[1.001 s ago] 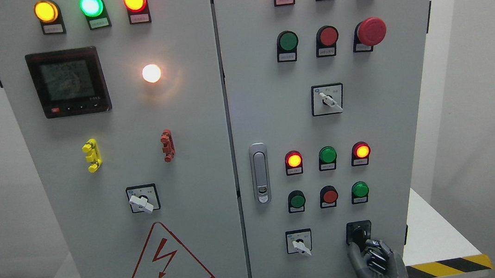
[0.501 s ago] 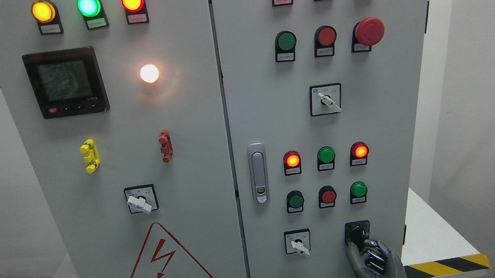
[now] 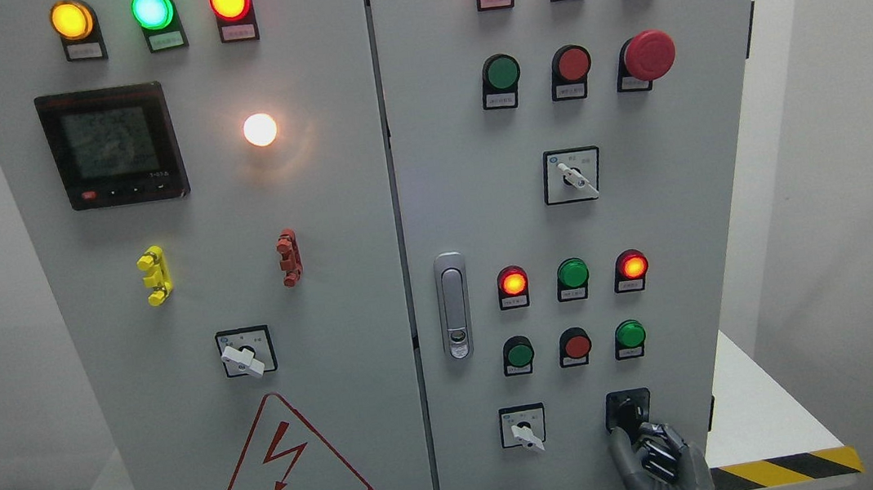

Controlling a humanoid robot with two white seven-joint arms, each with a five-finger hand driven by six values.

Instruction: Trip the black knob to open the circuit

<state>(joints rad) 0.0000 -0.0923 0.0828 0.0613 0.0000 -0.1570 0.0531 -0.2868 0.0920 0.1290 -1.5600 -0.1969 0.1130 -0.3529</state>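
— Where was the black knob (image 3: pixel 627 411)?
— Just right of the white selector switch (image 3: pixel 523 427), low on the cabinet.
— The right hand (image 3: pixel 658 462)?
— Fingers curled, thumb and fingertips pinching that knob from below.

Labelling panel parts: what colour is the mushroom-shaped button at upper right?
Red mushroom button, clearest in the head view.

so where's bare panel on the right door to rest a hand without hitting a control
Bare patches: between the door handle and the white selector, and along the right edge beside the lamp rows. Crowded: around the black knob, where the right hand sits, with the lower selector close by.
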